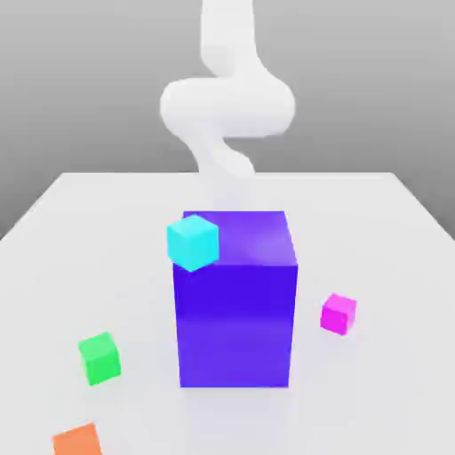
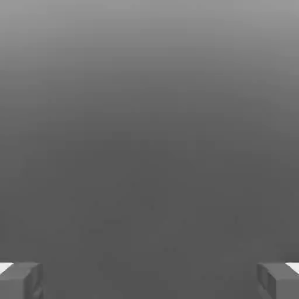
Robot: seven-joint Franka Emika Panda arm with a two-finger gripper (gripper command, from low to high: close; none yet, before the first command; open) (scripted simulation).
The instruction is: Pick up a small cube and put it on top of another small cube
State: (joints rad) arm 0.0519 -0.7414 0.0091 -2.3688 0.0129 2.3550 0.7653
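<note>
The jaws stand wide apart in the hand view, their fingertips (image 2: 20, 279) at opposite edges with nothing between them, facing plain grey. On the white worktop (image 1: 391, 231), the pink cube (image 1: 339, 313) sits near the big purple block (image 1: 236, 302), on the exterior view's right. The green cube (image 1: 99, 357) lies well apart on the block's other side, an orange cube (image 1: 78, 441) near it. A cyan cube (image 1: 193, 241) shows at the block's upper corner. The white arm (image 1: 227, 98) rises behind.
</note>
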